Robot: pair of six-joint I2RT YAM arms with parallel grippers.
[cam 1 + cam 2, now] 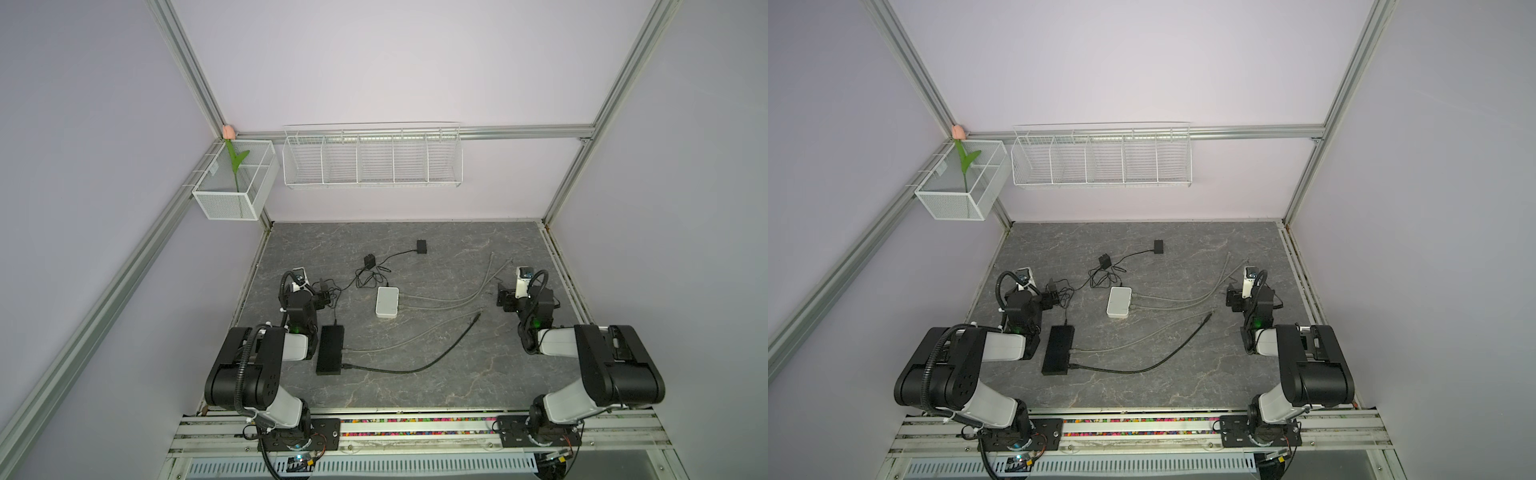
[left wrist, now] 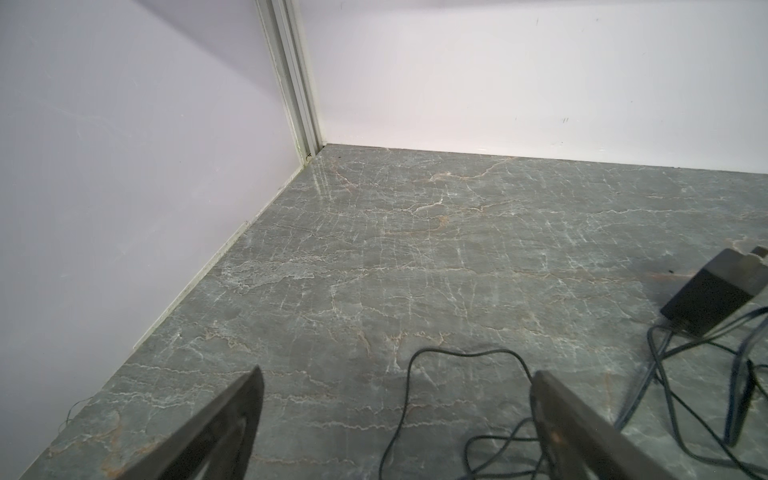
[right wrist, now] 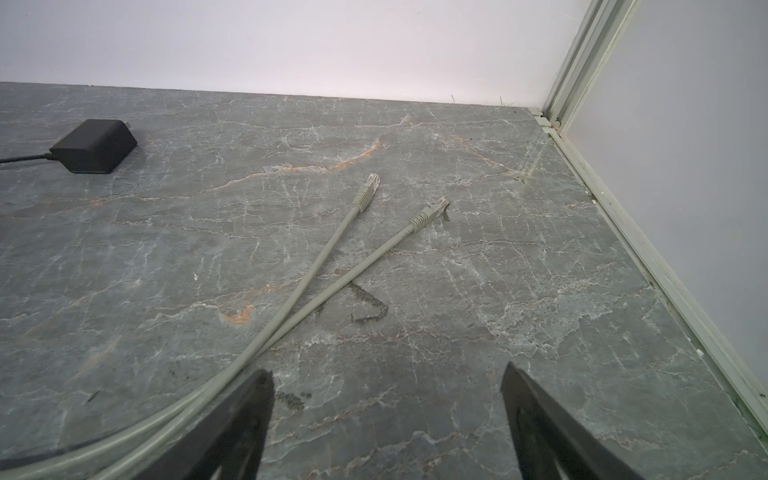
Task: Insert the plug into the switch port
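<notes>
Tulip [image 1: 237, 163] stands in mesh basket [image 1: 226, 206] beside wire rack [image 1: 372, 167].

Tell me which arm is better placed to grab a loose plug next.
Right, probably. The open right gripper faces two loose grey plugs close ahead; the open left gripper faces only black cords.

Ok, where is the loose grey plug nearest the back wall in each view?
Top view: grey plug, right of centre, toward the back.
Top view: the same place.
Left wrist: not in it.
Right wrist: near the middle.
Shared landmark: the second grey plug beside it.
</notes>
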